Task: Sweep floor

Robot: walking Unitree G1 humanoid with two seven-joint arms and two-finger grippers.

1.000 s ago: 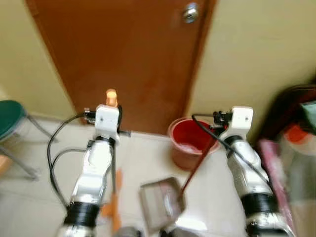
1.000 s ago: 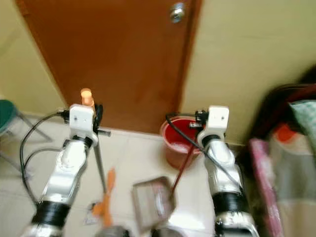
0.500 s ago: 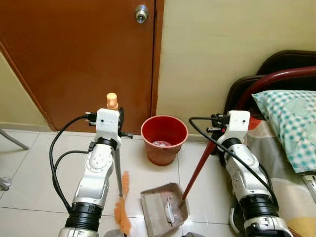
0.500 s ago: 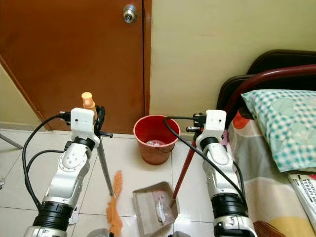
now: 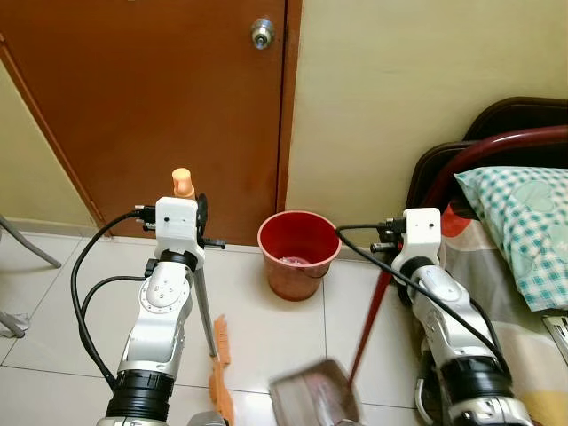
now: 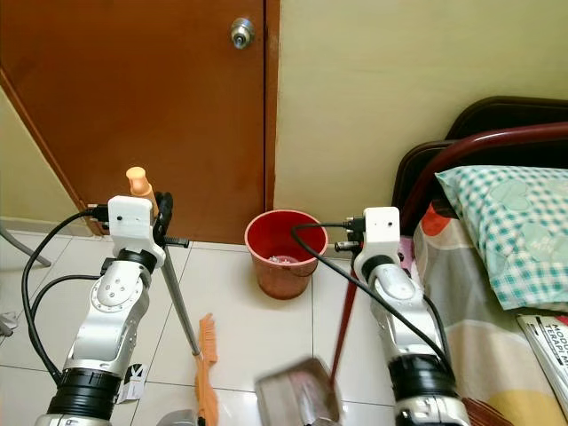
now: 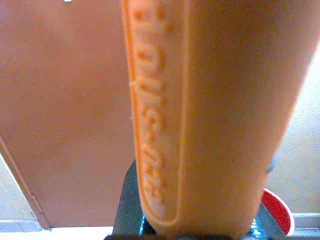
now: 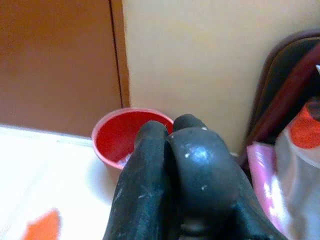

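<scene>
Left gripper [image 7: 200, 235] clenching the orange broom [image 5: 218, 359] by its ribbed plastic grip, right gripper [image 8: 175, 165] clamping the dustpan's [image 6: 297, 395] thin red handle, round red bucket [image 5: 299, 253] sitting far, by the door [image 5: 151, 106].

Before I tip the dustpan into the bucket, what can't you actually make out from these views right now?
- Grey-brown plastic dustpan: blurred and cut off by the bottom edge in both eye views, so its load cannot be read.
- Red plastic bucket: its contents are a pale patch, too small to identify.
- Orange broom handle: blocks most of the left wrist view.
- Right gripper: its black fingers cover the dustpan's dark red pole in the right wrist view.
</scene>
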